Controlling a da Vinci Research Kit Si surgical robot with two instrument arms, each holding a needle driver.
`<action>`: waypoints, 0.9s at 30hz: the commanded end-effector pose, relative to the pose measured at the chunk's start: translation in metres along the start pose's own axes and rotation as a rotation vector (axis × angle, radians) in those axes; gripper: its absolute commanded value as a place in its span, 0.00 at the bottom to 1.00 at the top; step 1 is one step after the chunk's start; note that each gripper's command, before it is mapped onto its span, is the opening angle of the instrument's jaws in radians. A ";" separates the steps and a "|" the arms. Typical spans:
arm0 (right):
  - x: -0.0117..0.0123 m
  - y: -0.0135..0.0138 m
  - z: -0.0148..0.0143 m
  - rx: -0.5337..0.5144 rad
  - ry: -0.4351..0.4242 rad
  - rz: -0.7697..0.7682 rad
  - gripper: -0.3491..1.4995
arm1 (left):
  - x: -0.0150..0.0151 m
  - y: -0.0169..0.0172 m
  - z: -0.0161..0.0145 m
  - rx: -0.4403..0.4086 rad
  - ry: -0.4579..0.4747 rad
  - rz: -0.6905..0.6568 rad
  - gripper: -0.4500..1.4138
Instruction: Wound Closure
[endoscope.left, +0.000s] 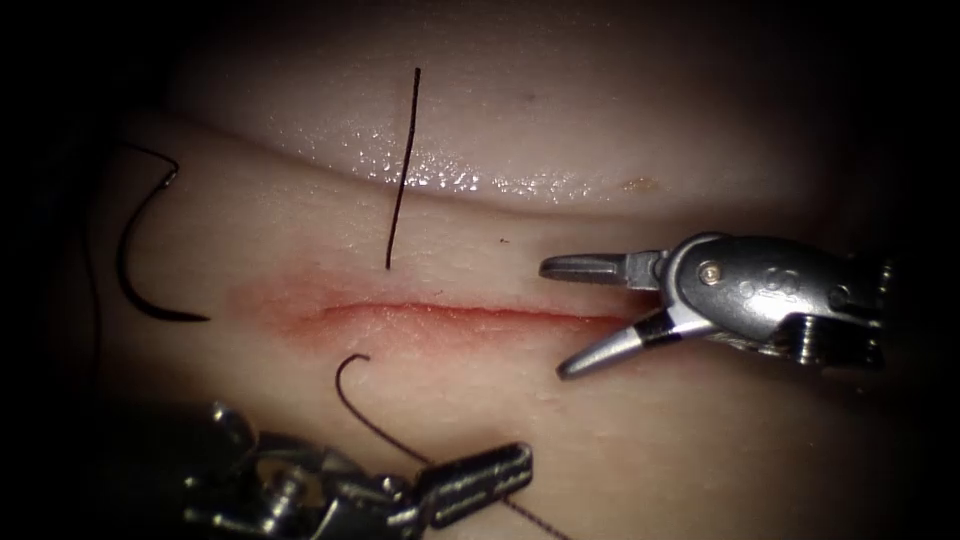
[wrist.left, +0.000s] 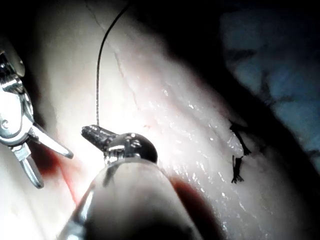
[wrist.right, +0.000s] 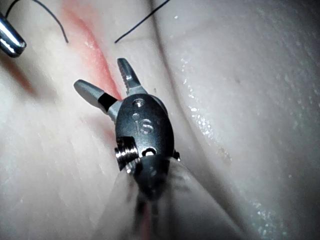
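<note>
At the right of the endoscope view, the right tool hovers over the right end of the cut in the tissue, fingers spread, holding nothing. At the bottom, the left tool has its fingers pressed together, pinching the thread. The needle lies free on the tissue at the left, beyond the cut's left end. A straight cut thread end lies above the cut.

Non-task items noted: small amber fleck at about 2 o'clock from the endoscope view's centre, tiny dark speck close in at 1 o'clock, and in the left wrist view a blue-grey surface bearing dark smudges.
</note>
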 end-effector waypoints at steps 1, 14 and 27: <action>0.0002 0.0003 0.0025 0.018 0.023 -0.038 0.53 | -0.0002 0.0006 0.0005 -0.021 -0.004 0.002 0.00; 0.0022 0.0014 0.0090 0.045 0.055 -0.153 0.68 | -0.0007 0.0009 -0.0005 -0.200 0.000 0.061 0.00; 0.0028 -0.0002 0.0120 0.164 0.140 -0.231 0.70 | -0.0011 0.0010 -0.0015 -0.234 0.013 0.078 0.00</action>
